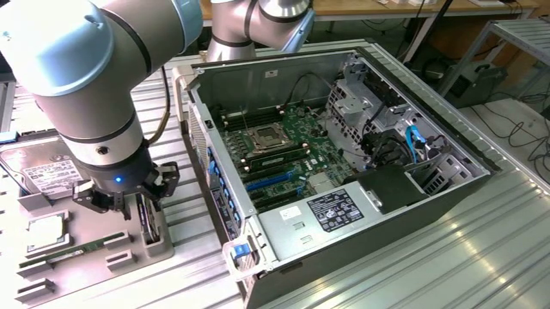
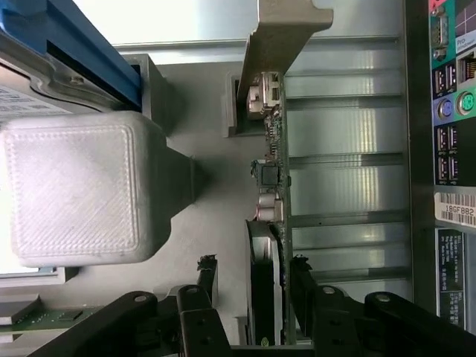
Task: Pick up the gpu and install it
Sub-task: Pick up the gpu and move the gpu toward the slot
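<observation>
The gpu [image 1: 151, 222] is a thin black card standing on edge in a slot of the grey parts holder [image 1: 120, 261], at the exterior view's left. My gripper [image 1: 138, 206] reaches down over it, one finger on each side. The wrist view looks along the gpu [image 2: 269, 223] edge-on, with its silver bracket [image 2: 279, 44] at the far end. The black fingers [image 2: 207, 279] straddle the card. One finger stands a clear gap off the card and the other is close to it, so my gripper [image 2: 254, 264] is open and nothing is lifted.
The open computer case [image 1: 447, 138] lies to the exterior view's right, its motherboard [image 1: 284, 151] with blue slots [image 1: 270, 181] facing up. The holder also carries a hard drive [image 1: 43, 174], a processor [image 1: 47, 233] and a green memory stick [image 1: 73, 252]. A white block [image 2: 74, 193] shows close to the camera in the wrist view.
</observation>
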`<action>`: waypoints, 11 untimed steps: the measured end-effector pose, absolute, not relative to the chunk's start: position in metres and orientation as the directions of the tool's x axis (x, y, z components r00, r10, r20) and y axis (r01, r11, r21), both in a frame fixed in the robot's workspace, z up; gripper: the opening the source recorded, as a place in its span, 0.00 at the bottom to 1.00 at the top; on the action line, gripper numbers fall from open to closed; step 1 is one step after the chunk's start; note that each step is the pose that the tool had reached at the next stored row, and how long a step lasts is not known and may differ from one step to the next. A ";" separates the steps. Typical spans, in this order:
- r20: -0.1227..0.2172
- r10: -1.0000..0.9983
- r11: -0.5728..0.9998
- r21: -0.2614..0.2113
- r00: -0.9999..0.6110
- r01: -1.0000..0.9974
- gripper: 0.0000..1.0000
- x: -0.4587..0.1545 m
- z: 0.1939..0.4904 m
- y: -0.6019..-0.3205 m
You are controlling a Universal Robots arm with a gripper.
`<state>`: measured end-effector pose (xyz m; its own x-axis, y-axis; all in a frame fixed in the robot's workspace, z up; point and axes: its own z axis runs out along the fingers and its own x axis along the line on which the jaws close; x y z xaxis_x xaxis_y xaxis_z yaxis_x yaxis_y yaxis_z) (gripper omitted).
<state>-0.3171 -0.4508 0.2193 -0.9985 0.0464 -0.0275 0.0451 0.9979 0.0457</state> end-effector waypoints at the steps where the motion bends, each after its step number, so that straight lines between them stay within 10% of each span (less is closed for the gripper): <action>1: -0.028 0.046 0.998 0.046 -0.999 0.045 0.51 -0.317 0.219 -0.450; 11: -0.028 0.046 0.998 0.042 -0.999 0.045 0.51 -0.316 0.218 -0.448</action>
<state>-0.3156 -0.4484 0.2184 -0.9986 0.0462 -0.0277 0.0450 0.9981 0.0424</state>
